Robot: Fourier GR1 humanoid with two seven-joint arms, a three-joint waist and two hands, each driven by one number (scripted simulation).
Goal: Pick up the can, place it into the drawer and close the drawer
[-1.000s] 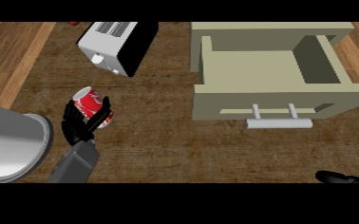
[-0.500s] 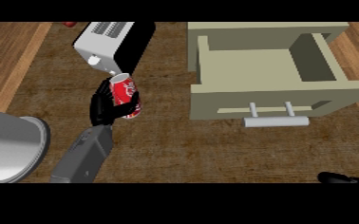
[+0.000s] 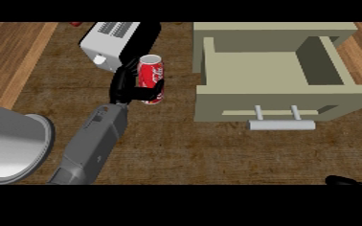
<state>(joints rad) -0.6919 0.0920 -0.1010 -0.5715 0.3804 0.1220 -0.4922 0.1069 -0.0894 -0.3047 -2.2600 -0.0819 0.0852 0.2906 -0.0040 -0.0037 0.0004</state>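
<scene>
Wood-grain desk (image 3: 176,158) fills the view, w/ a beige drawer (image 3: 272,72) pulled open at upper right, its bar handle (image 3: 281,124) facing us.

Status, as we read it:
- Pick-up: done. Our left hand (image 3: 130,84) has fingers and thumb curled round the red can (image 3: 151,78). Can stands roughly upright, slightly tilted, and looks lifted clear of the desk.
- Can position: left of the drawer, just beside its left wall but not over the cavity. A white toaster (image 3: 113,43) sits close behind it.
- Placing: not yet done. Drawer interior shows bare.
- Closing: not yet done. Drawer front is fully extended.

We judge approx. one of three steps complete; transfer over the drawer wall, release, then push-in remain.

Limits of view:
- Can's rear and lower side are covered by the fingers, so exact contact pts are unclear.
- Right hand (image 3: 343,180) shows only as a dark sliver at the lower right edge; we cannot tell its state.
- A grey rounded object (image 3: 21,146) at lower left is cut off; ID uncertain.
- A small red item (image 3: 75,24) at the top edge is too clipped to name.
</scene>
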